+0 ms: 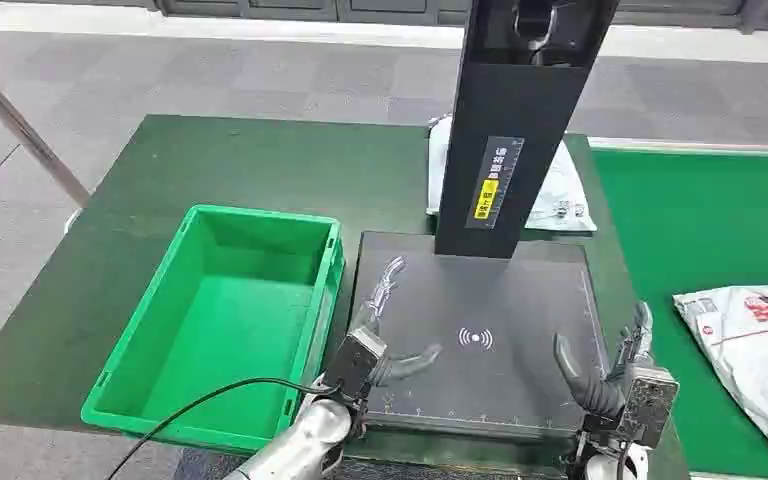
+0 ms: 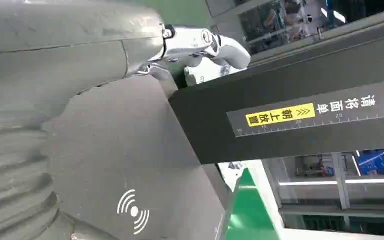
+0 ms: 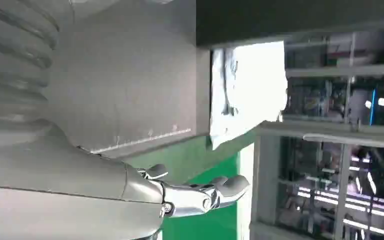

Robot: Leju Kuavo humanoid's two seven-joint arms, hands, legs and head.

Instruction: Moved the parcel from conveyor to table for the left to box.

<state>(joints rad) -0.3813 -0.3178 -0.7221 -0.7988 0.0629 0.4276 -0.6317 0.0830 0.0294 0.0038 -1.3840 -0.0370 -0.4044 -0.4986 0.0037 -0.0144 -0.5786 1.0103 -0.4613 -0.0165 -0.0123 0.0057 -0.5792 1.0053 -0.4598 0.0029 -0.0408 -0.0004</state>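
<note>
Parcel [image 1: 755, 345]: white poly mailer with red print, lying flat on the green conveyor [image 1: 700, 220], far right, partly cut by the frame edge.
Handling (judged): light, soft, slippery film; likely sags. Best taken at the near left edge, pinched top and bottom.
Right hand [image 1: 615, 375]: fingers spread, holding nothing, just left of the parcel, apart from it.
Left hand [image 1: 385, 335]: fingers apart, holding nothing, over the black scanner plate [image 1: 480, 300].
Bin [image 1: 225, 320]: green, left on the table [image 1: 250, 160].
Second mailer [image 1: 560, 195]: far, behind the scanner post [image 1: 515, 120].
</note>
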